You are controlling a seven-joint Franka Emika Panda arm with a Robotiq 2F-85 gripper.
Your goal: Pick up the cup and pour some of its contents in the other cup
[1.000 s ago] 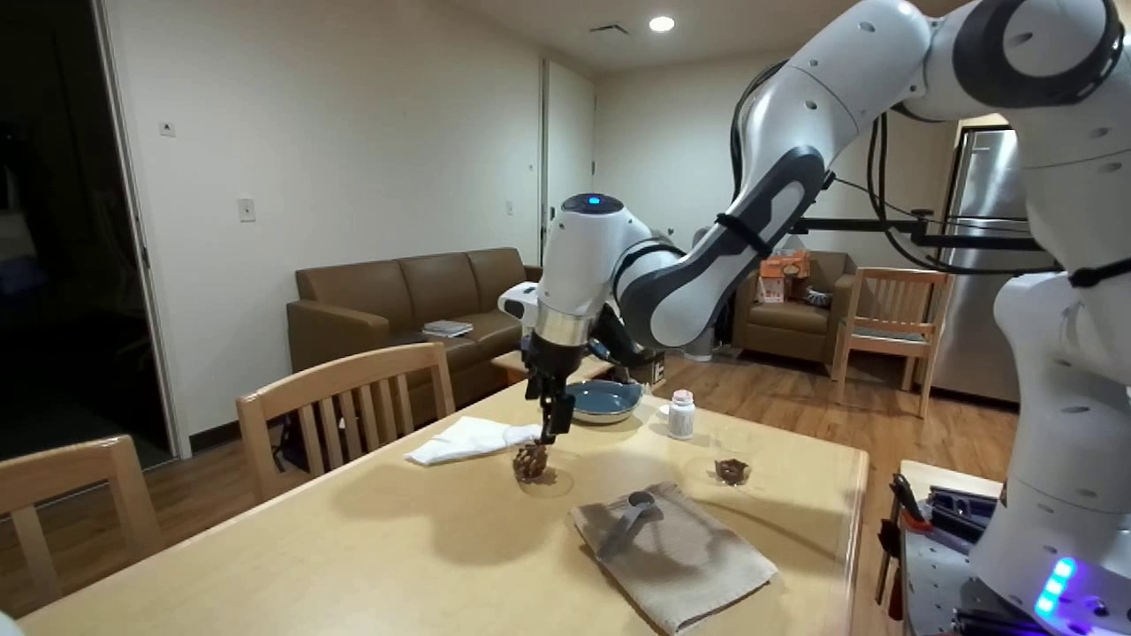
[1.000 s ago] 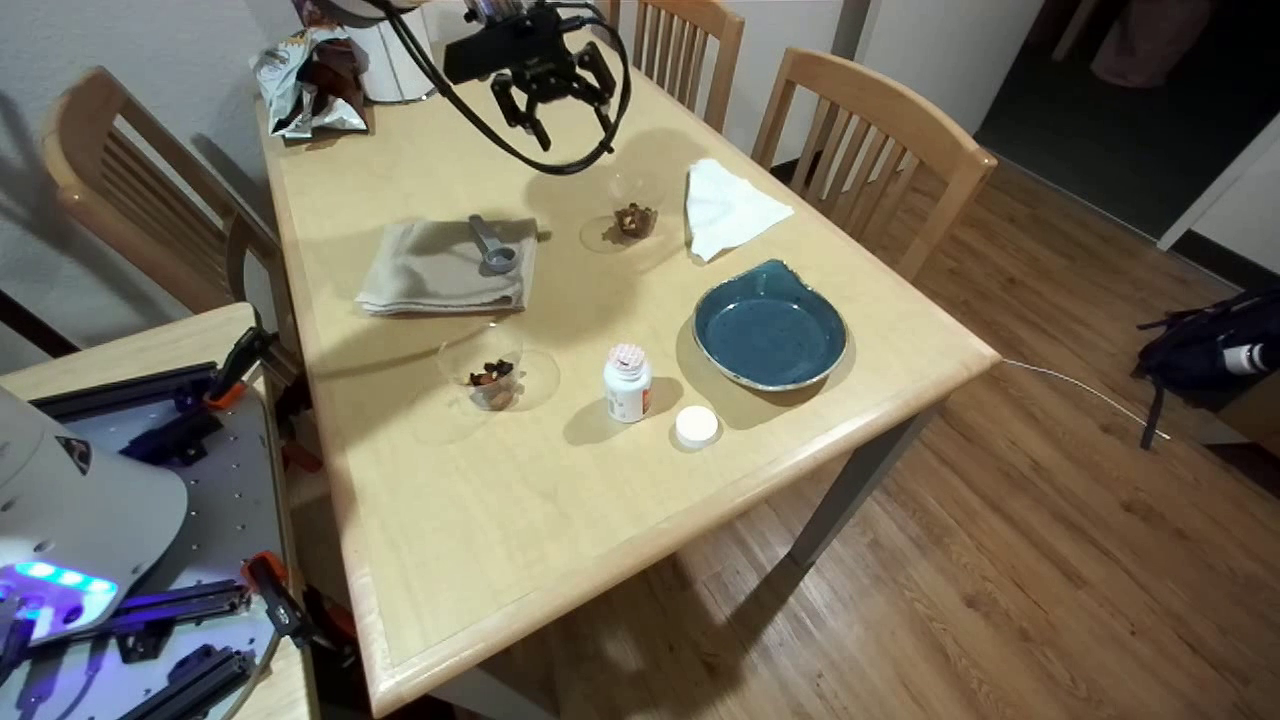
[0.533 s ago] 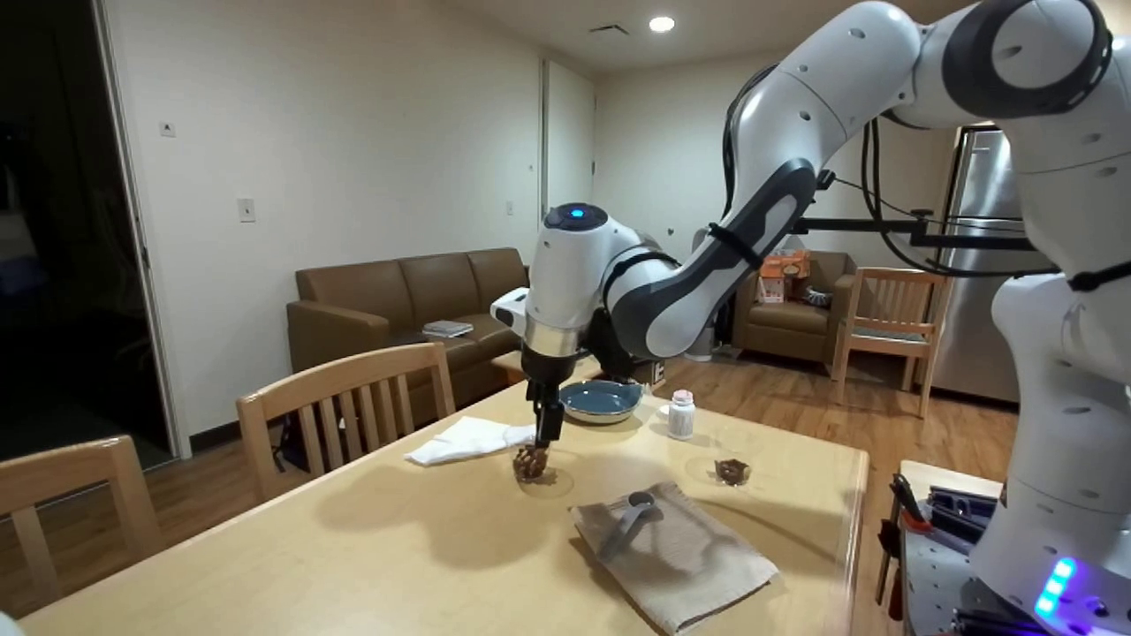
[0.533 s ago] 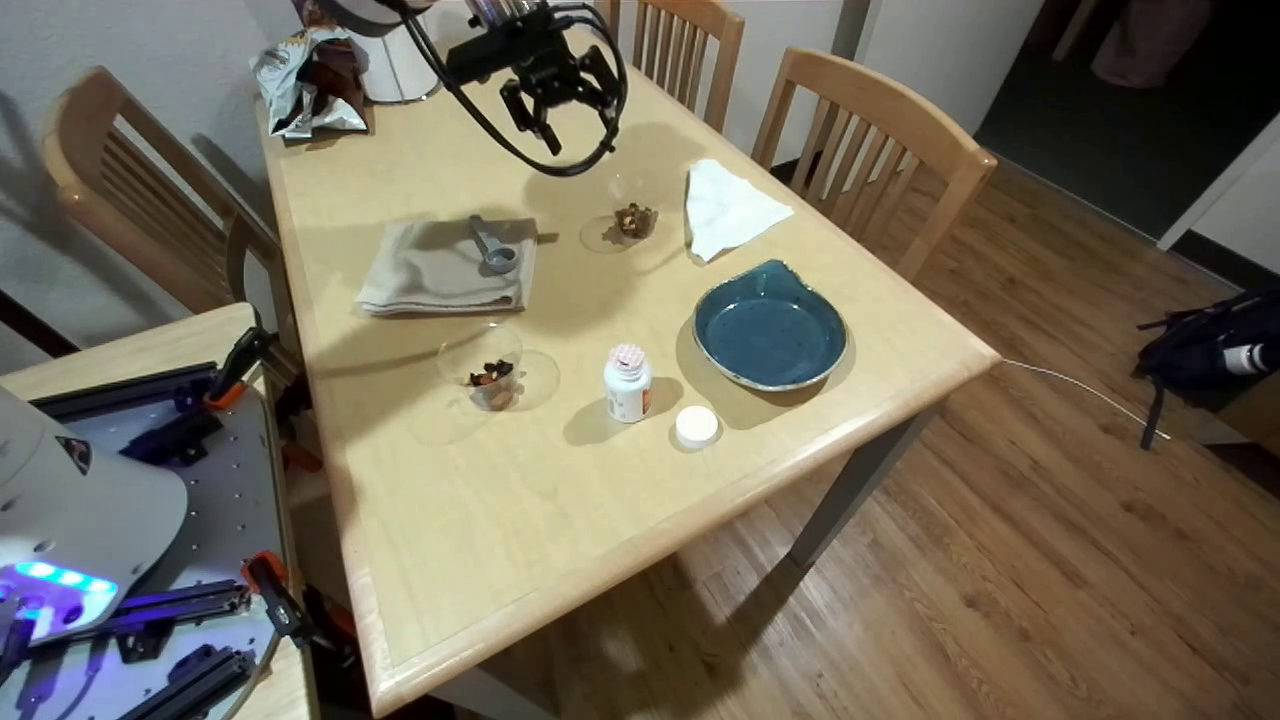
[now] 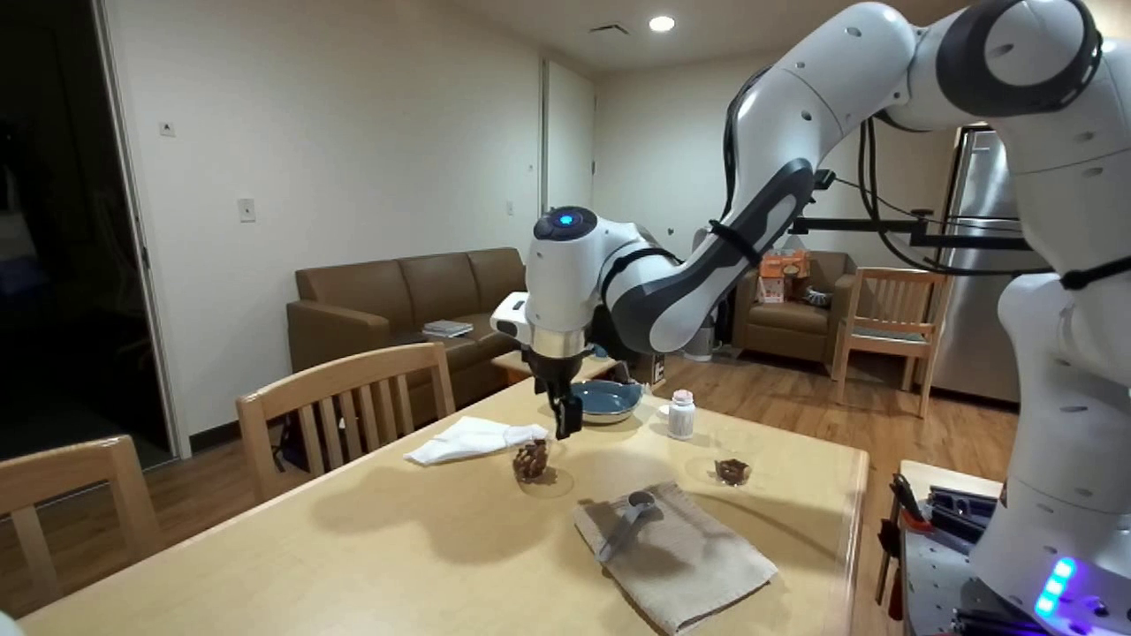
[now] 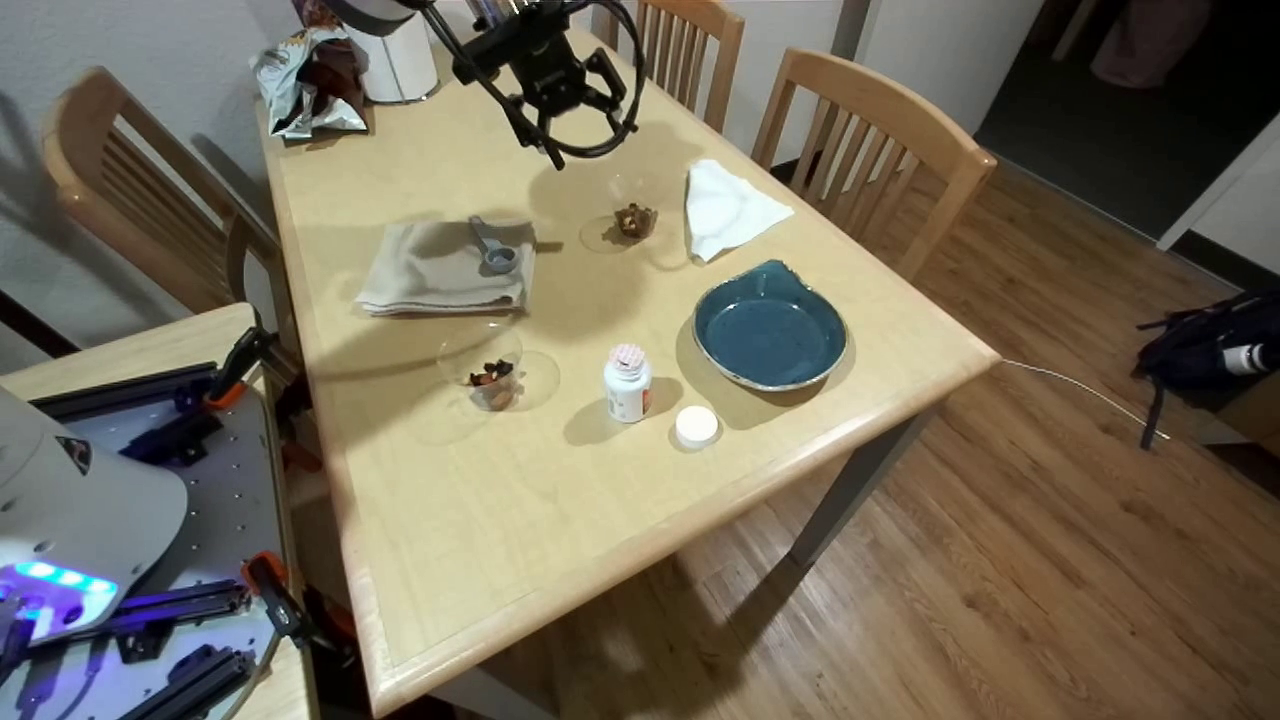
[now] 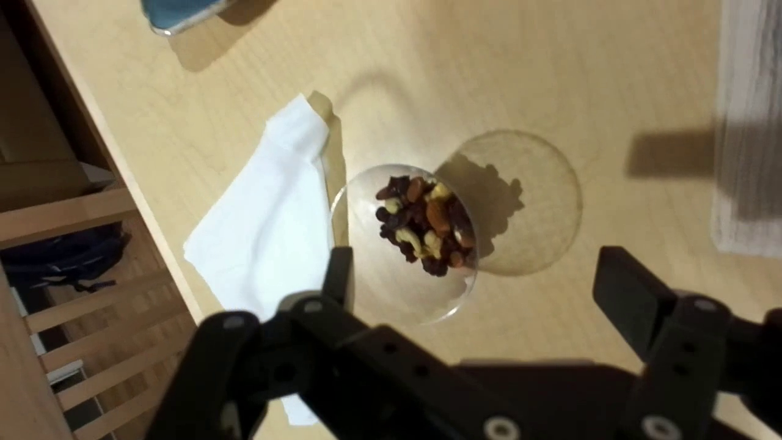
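Table [image 6: 480, 540], clear cup [image 7: 394, 284] of nuts [image 7: 437, 217], second cup [image 6: 460, 354] (dark bits [image 6: 491, 374] inside), tool [image 7: 473, 266] spread wide

In the wrist view, the top edge crops the blue dish [image 7: 180, 11] and the right edge crops the folded cloth [image 7: 750, 110]. The gripper [image 7: 476, 272] covers part of the white napkin [image 7: 266, 223]. In an exterior view, markings on the bottle [image 6: 627, 388] are illegible.

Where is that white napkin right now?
In the wrist view, the white napkin lies on the left, between the table edge and the clear cup.
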